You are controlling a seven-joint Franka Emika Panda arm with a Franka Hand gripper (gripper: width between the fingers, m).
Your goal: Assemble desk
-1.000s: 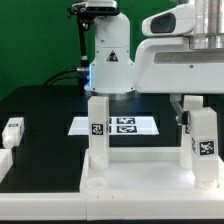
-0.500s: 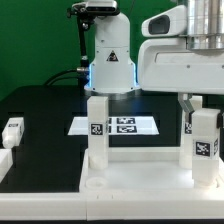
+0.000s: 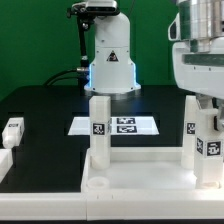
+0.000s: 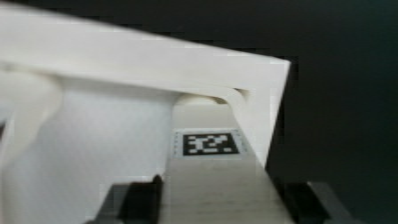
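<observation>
At four o'clock in the exterior view, the gripper [image 4: 214, 205] clamps a short square white plastic leg block [image 3: 210, 138] upright over the white rimmed plastic desk top [image 3: 140, 190], which lies at six o'clock. If the block tilts, it could miss its socket and jam.

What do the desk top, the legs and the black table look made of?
Desk top: probably moulded plastic, smooth white, going by its raised rim. Legs: the same white plastic look, each with a printed paper-like tag. Table: matte black, no glare; cloth or mat, cannot tell.
</observation>
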